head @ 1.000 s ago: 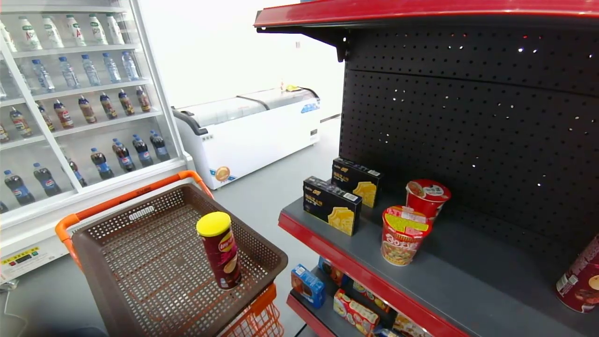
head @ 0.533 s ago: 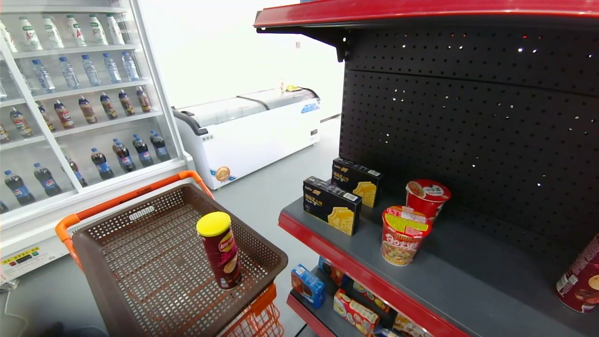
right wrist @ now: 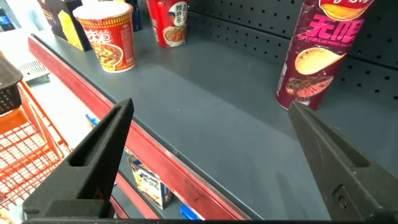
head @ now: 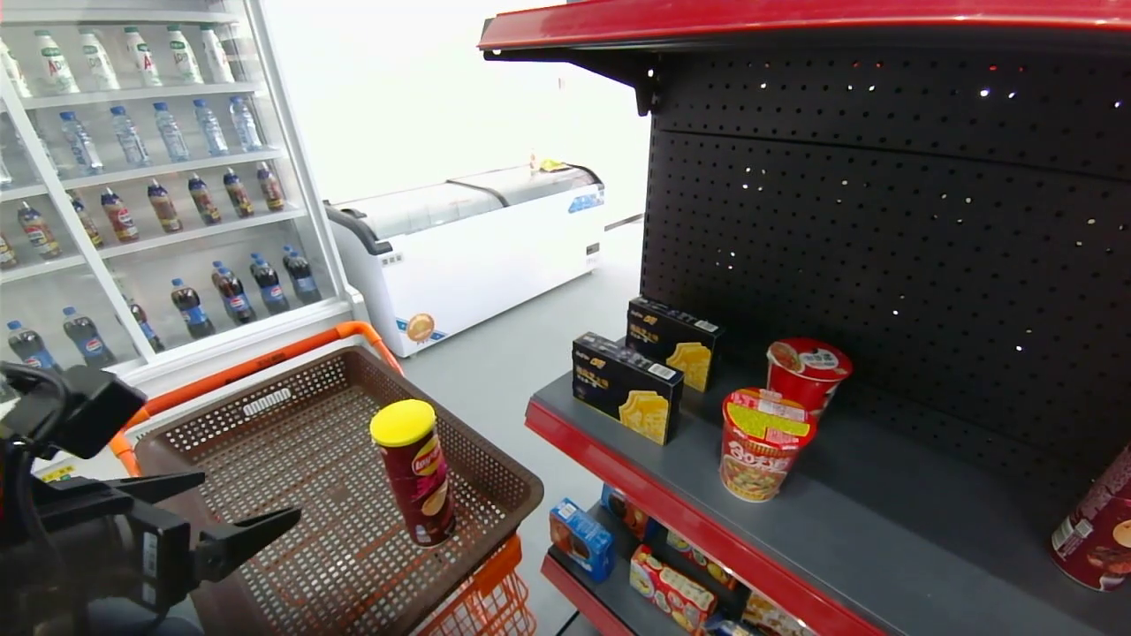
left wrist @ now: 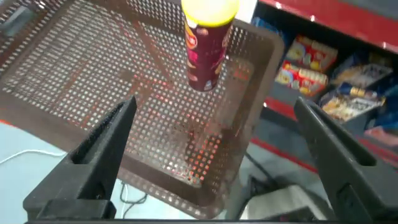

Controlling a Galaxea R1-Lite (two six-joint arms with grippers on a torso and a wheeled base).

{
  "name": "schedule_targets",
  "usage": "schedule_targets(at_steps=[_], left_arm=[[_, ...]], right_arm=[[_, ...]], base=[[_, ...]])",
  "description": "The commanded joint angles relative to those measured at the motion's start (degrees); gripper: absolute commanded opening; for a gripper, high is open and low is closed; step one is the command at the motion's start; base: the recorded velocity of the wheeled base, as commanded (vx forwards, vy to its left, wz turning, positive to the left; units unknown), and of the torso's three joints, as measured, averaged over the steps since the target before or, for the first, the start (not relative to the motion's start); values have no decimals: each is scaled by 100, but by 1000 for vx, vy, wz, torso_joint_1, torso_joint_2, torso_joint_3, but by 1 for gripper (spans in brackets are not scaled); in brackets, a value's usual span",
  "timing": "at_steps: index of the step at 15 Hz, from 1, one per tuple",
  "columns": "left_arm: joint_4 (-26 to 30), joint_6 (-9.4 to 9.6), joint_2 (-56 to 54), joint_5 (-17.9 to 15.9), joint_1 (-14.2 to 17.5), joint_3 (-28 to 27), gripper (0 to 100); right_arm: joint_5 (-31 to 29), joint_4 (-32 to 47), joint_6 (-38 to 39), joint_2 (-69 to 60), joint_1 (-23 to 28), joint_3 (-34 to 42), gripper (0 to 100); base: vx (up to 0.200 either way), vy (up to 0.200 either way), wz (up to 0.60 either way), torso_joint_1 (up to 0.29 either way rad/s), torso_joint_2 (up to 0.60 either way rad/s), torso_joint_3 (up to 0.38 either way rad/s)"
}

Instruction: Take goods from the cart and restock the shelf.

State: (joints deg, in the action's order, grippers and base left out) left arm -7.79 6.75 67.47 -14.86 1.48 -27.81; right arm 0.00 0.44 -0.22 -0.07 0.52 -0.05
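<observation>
chip can point(head: 413, 473): maroon tube, yellow lid, upright | in cart basket point(head: 477, 439), near shelf-side corner opposite handle | apparently matching can point(right wrist: 320, 50) upright on shelf point(head: 884, 530)

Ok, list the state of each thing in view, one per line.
left tool: open, empty, by the basket
right tool: open, empty, over the shelf
cart can: upright, lid on, in the basket
shelf can: upright
noodle cups: upright, lids on
boxes: standing, closed
</observation>
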Motion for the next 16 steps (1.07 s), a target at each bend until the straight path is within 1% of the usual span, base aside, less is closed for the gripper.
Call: schedule_targets(at_steps=[1,2,3,4,6,7,10,13,14,15,16], left_arm=[[-65,344,873,-140,143,38,100],[-153,581,1110,-263,239,47,100],[-390,748,1374,-395,397,65,100],[-575,845,1620,-492,494,65,100],[-759,977,1962,-615,608,38,100],[-1146,1091,2296,-738,670,38,100],[-1743,1091,2780,-782,652,56,100],[-2543,1082,3307,-790,564,47,100],[-2649,1065,3386,-790,494,47,100],[-2860,1039,3588,-790,318,21,100],[-2930,1003,3668,-790,169,-5,100]], right_arm=[[0,0,-4,7,0,5,100],[0,0,-4,7,0,-4,100],[0,0,-4,7,0,5,100],[0,0,-4,7,0,5,100],[0,0,-4,7,0,5,100],[0,0,-4,7,0,-4,100],[0,0,-4,7,0,5,100],[0,0,-4,7,0,5,100],[0,0,4,7,0,5,100],[0,0,-4,7,0,-4,100],[0,0,-4,7,0,5,100]], base=[[0,0,0,0,0,0],[0,0,0,0,0,0],[0,0,0,0,0,0],[0,0,0,0,0,0],[0,0,0,0,0,0],[0,0,0,0,0,0],[0,0,0,0,0,0],[0,0,0,0,0,0],[0,0,0,0,0,0],[0,0,0,0,0,0],[0,0,0,0,0,0]])
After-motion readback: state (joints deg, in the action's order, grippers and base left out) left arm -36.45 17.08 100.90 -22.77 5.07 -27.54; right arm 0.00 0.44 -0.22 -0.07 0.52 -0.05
